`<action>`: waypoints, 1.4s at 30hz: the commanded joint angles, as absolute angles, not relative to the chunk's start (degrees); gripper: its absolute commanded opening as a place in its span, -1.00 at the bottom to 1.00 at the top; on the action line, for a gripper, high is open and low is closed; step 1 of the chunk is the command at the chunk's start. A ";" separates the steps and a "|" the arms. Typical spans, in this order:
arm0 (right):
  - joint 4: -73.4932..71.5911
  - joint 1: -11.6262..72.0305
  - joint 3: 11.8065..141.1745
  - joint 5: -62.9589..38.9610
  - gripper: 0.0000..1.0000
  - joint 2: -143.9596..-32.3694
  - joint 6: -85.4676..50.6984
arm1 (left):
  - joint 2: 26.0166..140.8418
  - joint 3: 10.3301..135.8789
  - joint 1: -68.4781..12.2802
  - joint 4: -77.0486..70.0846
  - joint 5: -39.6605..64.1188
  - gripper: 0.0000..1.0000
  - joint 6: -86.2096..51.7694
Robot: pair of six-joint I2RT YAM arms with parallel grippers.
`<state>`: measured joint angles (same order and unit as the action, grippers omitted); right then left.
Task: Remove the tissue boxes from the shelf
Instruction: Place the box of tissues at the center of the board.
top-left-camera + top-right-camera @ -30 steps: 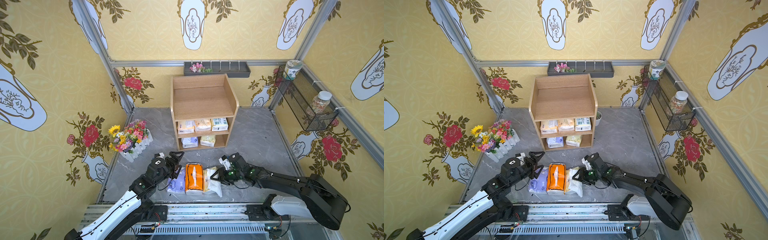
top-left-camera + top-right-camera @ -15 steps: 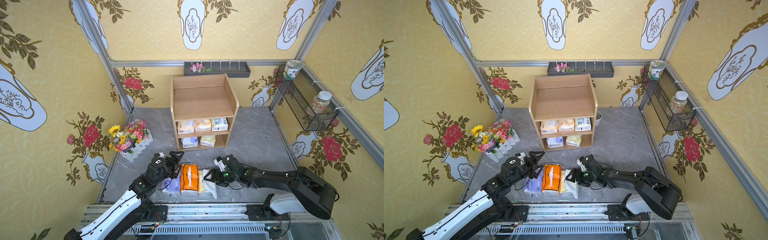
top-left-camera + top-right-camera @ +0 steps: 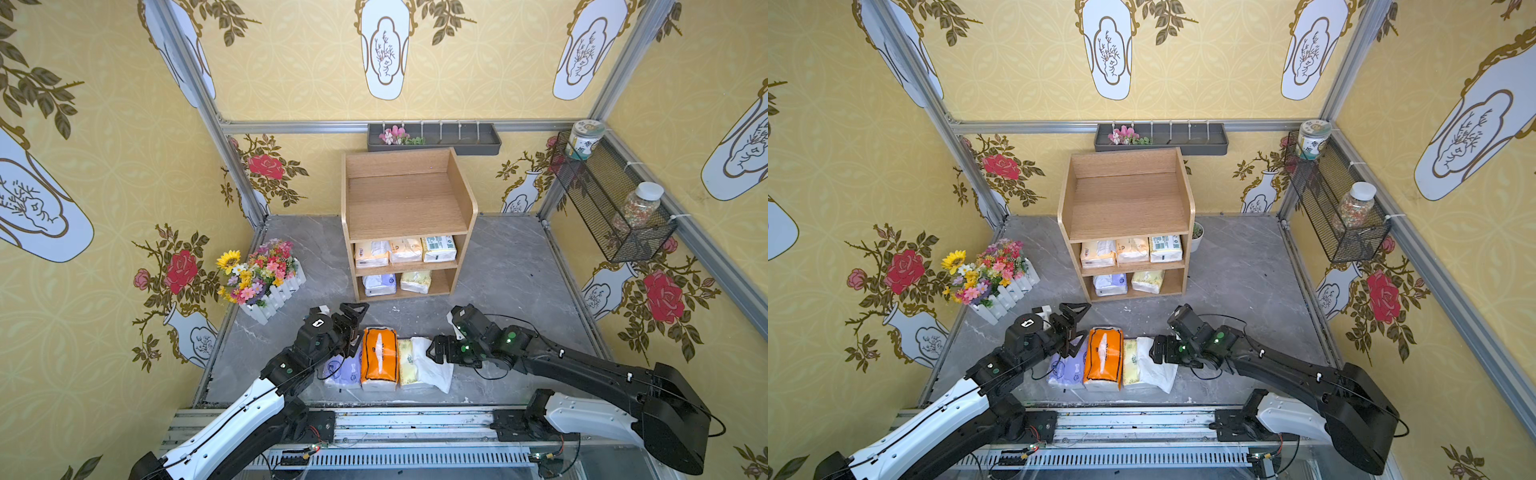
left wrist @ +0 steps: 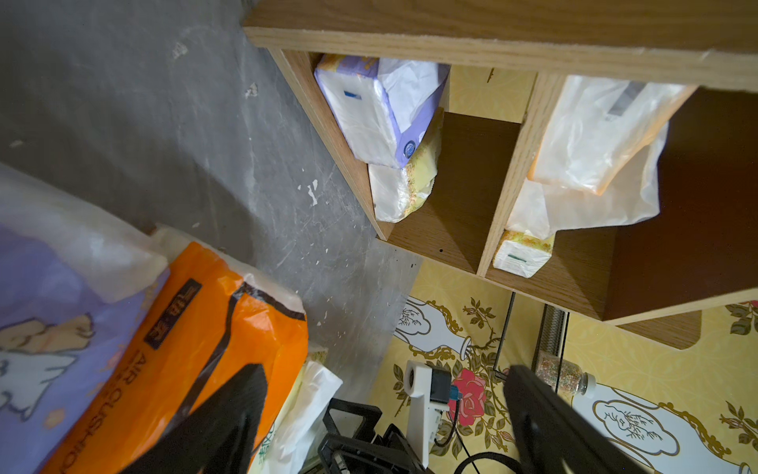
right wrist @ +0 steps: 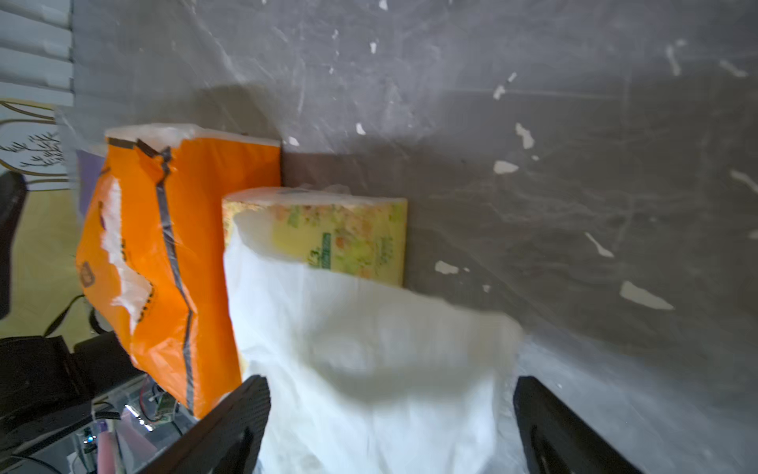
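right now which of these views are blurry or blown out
Right wrist view: the white wrapper up close is smeared with blur, the yellow tissue pack behind it soft. Left wrist view: sharp on the shelf, but a clear-wrapped pack inside glares white and the recess beside it is dark. Both top views: sharp, evenly lit.

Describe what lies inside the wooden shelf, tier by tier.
The shelf has a bare top tier. The middle tier holds two cream packs and a white green-printed pack; the bottom tier a lavender pack and a yellow pack. Space behind the packs is hidden.
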<state>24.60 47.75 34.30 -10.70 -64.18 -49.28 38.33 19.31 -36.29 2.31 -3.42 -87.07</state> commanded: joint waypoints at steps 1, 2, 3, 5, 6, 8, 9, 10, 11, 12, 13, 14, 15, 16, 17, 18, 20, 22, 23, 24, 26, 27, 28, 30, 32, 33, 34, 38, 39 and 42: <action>28.00 47.97 35.60 -10.21 0.88 -63.63 -47.83 | 38.41 19.25 -36.19 0.69 -3.41 0.92 -86.90; 27.26 48.20 36.18 -11.25 0.88 -63.59 -47.75 | 38.28 19.20 -36.21 0.70 -3.49 0.92 -86.89; 26.21 48.56 36.60 -12.63 0.88 -63.80 -47.74 | 38.09 19.17 -36.21 0.81 -3.60 0.92 -86.92; 23.23 49.46 37.15 -15.47 0.87 -64.47 -48.39 | 37.97 19.16 -36.21 0.87 -3.65 0.92 -86.92; 21.79 50.02 37.26 -16.46 0.87 -65.14 -48.97 | 37.84 19.03 -36.21 0.80 -3.69 0.92 -86.92; 20.10 50.92 37.46 -17.07 0.86 -66.85 -49.55 | 37.97 19.00 -36.21 0.65 -3.64 0.92 -87.01; 19.52 51.14 37.49 -16.82 0.86 -67.87 -49.77 | 37.97 18.99 -36.21 0.61 -3.60 0.92 -87.01; 18.75 51.38 37.38 -16.70 0.85 -68.91 -50.05 | 38.06 19.01 -36.21 0.56 -3.56 0.92 -87.01; 17.81 51.38 37.35 -16.72 0.84 -69.69 -50.25 | 38.19 19.07 -36.21 0.56 -3.51 0.92 -87.01; 16.57 51.50 37.10 -16.85 0.84 -70.53 -50.59 | 38.23 19.24 -36.21 0.58 -3.43 0.92 -87.01; 15.20 51.69 37.01 -17.11 0.84 -71.43 -50.92 | 38.24 19.33 -36.21 0.76 -3.40 0.92 -87.01; 13.89 51.89 37.05 -17.67 0.82 -72.36 -51.22 | 38.24 19.51 -36.21 0.86 -3.42 0.92 -86.88; 12.50 52.06 37.00 -18.39 0.81 -73.18 -51.45 | 38.23 19.59 -36.21 1.05 -3.43 0.92 -86.81; 10.67 52.35 36.88 -19.36 0.80 -74.09 -51.82 | 38.22 19.77 -36.21 1.32 -3.50 0.92 -86.67; 8.85 52.78 36.74 -20.13 0.79 -74.85 -52.26 | 38.08 19.86 -36.21 1.48 -3.57 0.92 -86.53; 7.09 53.21 36.67 -20.91 0.78 -75.57 -52.71 | 37.99 19.80 -36.21 1.50 -3.60 0.92 -86.48; 5.07 53.88 36.47 -21.71 0.77 -76.38 -53.33 | 37.89 19.69 -36.21 1.57 -3.68 0.92 -86.47; 4.93 54.09 36.31 -21.13 0.77 -76.30 -53.66 | 37.64 19.59 -36.21 1.54 -3.78 0.92 -86.57; 5.11 54.11 36.14 -20.80 0.77 -75.91 -53.75 | 37.49 19.45 -36.17 1.54 -3.91 0.92 -86.57; 5.80 54.11 36.04 -20.19 0.77 -75.47 -53.70 | 37.29 19.37 -36.21 1.70 -4.08 0.92 -86.57; 8.70 54.05 36.17 -18.31 0.78 -74.20 -53.41 | 36.80 19.17 -36.21 1.98 -4.43 0.92 -86.74; 10.85 54.05 36.29 -16.73 0.79 -73.24 -53.23 | 36.44 19.16 -36.21 2.22 -4.66 0.92 -86.75; 13.13 54.07 36.39 -14.76 0.80 -72.11 -53.09 | 36.23 19.17 -36.21 2.51 -4.86 0.92 -86.75; 19.05 54.10 37.22 -9.21 0.84 -68.72 -53.18 | 35.71 19.28 -36.15 3.28 -5.16 0.92 -86.62; 25.85 54.05 38.73 -2.74 0.89 -65.67 -53.95 | 35.34 19.34 -36.13 4.02 -5.45 0.92 -86.41; 29.21 54.13 39.74 0.36 0.90 -64.13 -54.37 | 35.18 19.35 -36.12 4.29 -5.62 0.92 -86.42; 31.87 54.14 40.71 2.73 0.90 -62.83 -54.38 | 34.99 19.34 -36.12 4.62 -5.91 0.92 -86.48; 40.04 54.15 46.00 9.80 0.91 -61.24 -54.46 | 34.29 19.42 -36.10 6.23 -7.52 0.93 -87.09; 41.72 54.21 47.83 11.17 0.91 -61.62 -54.57 | 34.02 19.42 -36.12 6.62 -8.01 0.93 -87.34; 41.24 54.67 53.32 12.59 0.82 -63.28 -54.02 | 33.26 19.56 -36.12 7.44 -8.69 0.93 -87.62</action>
